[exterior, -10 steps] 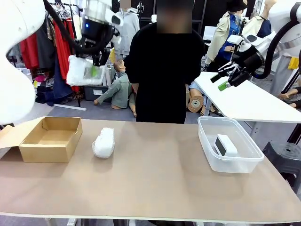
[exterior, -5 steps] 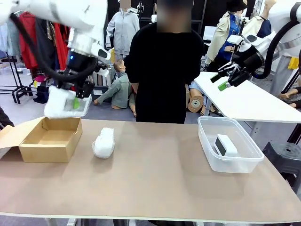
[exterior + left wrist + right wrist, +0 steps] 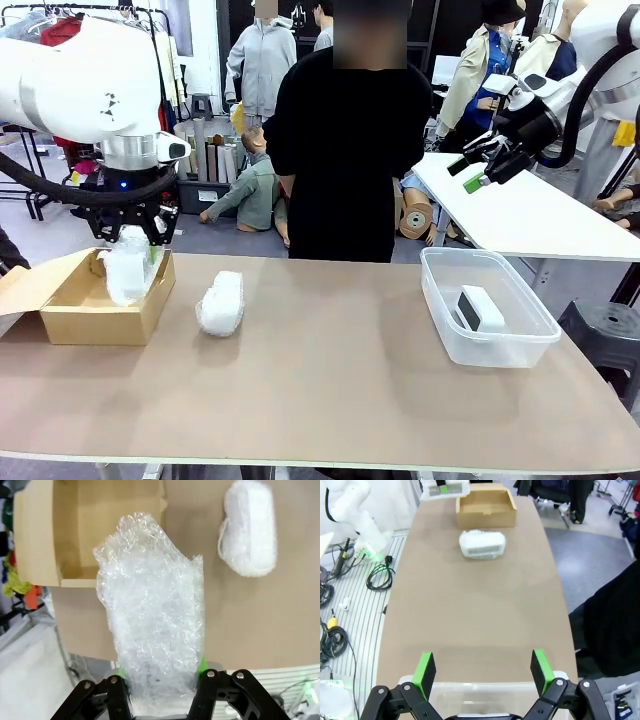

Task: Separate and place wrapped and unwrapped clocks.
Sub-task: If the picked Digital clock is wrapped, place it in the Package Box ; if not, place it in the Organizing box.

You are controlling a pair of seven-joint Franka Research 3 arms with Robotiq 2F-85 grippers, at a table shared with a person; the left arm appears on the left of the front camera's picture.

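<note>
1. Two wrapped clocks and one bare clock are in sight. Places are read as a clock face on the front view, with 12 o'clock toward the person (image 3: 345, 140) at the far side of the table (image 3: 330, 400).
2. The left gripper (image 3: 130, 243) is clamped on one wrapped clock (image 3: 127, 270), a crinkly bubble-wrap bundle held upright by its upper end.
3. That bundle hangs over the open cardboard box (image 3: 95, 322), which sits at the table's 9 o'clock. It is toward the box's 3 o'clock wall, and I cannot tell whether it touches the box.
4. The second wrapped clock (image 3: 221, 303) lies on the table at about 10 o'clock from the table's middle. It is just beside the box, on the box's 3 o'clock side, and apart from it.
5. The bare white digital clock (image 3: 479, 308), dark screen showing, leans inside the clear plastic tub (image 3: 505, 352) at the table's 3 o'clock.
6. The right gripper (image 3: 475, 175) hangs high toward 2 o'clock, its green pads (image 3: 425, 671) spread wide apart. Its wrist view looks down past the tub's rim and along the table to the box.
</note>
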